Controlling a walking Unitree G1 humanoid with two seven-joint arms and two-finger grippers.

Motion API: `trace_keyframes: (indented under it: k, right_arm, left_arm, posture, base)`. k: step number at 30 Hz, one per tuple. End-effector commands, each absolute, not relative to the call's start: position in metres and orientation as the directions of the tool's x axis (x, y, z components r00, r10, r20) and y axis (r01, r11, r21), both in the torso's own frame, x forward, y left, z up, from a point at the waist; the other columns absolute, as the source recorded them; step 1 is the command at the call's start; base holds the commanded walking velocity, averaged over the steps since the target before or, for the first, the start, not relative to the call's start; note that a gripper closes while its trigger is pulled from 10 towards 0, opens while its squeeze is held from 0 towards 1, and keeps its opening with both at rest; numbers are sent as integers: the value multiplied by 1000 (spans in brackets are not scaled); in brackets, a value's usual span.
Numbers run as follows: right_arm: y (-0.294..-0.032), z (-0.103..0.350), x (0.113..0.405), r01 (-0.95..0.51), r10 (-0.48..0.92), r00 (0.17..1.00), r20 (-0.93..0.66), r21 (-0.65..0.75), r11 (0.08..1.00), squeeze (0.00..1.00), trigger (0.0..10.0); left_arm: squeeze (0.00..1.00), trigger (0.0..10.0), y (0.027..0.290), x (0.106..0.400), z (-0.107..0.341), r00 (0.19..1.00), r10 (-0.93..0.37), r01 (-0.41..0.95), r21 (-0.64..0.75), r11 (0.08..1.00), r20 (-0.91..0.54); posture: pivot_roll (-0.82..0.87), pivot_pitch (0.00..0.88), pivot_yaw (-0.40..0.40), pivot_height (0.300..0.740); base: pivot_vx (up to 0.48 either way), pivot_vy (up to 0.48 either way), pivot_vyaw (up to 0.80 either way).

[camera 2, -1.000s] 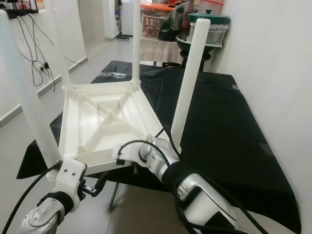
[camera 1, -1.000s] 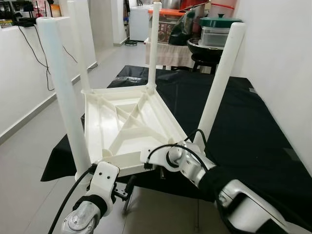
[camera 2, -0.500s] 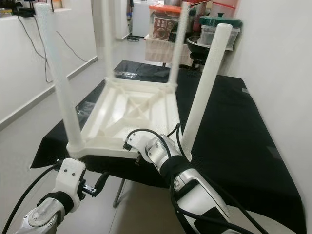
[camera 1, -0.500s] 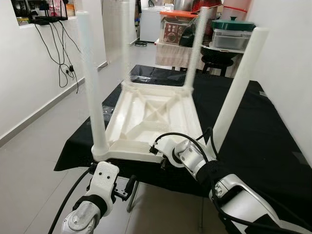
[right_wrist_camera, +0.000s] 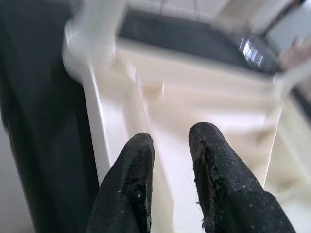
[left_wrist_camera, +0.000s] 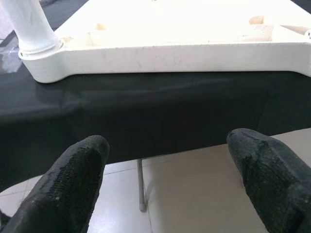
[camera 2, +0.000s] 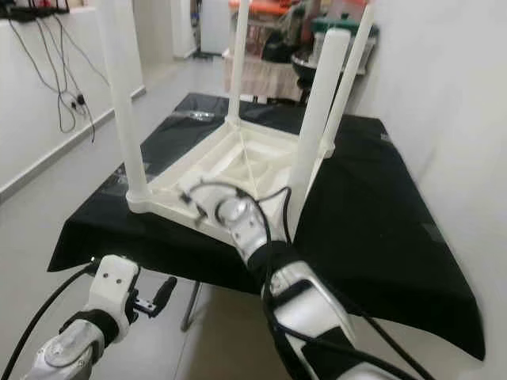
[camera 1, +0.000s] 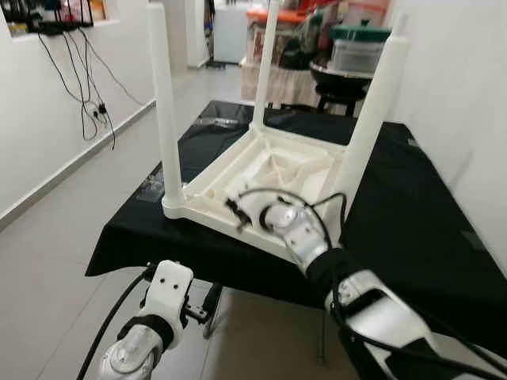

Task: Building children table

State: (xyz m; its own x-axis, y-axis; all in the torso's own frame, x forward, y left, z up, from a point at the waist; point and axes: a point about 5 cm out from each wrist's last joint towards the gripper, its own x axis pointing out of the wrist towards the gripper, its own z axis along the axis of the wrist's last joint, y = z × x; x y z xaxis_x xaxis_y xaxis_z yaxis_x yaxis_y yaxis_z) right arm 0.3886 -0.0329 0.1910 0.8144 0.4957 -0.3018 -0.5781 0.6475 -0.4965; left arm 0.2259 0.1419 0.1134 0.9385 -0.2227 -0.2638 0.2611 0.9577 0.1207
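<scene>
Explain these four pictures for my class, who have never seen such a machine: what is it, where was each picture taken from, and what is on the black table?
This is a walking humanoid robot with two silver arms, each ending in a gripper of two long black fingers. Two pictures come from cameras in its head, looking down and forward. The other two come from cameras on its wrists, looking along the fingers.

On the black-covered table lies a white children's table, upside down, with its legs pointing upward.

The right gripper reaches over the white table's ribbed underside, near its front rim. Whether it grips anything is unclear, as that view is blurred. The left gripper hangs open in front of the table edge, holding nothing.
</scene>
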Motion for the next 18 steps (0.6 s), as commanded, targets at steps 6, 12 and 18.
trace_keyframes:
  k: [6,12,18]
  right_arm:
    - [-33,197,387,-546,529,831,-174,-435,716,1000,10000]
    - [-51,184,369,-645,642,753,-145,-359,675,0,10000]
    - [-80,165,352,-612,599,790,-131,-227,757,0,10000]
  left_arm:
    - [0,10000,144,230,115,946,-198,242,151,958,-258]
    - [0,10000,150,233,116,954,-165,210,164,964,-252]
    - [0,10000,164,238,115,961,-97,151,198,968,-260]
  posture:
    - [62,0,-82,740]
    - [53,0,-78,740]
    - [46,0,-73,740]
  base:
    - [0,0,0]
    - [0,0,0]
    - [0,440,0]
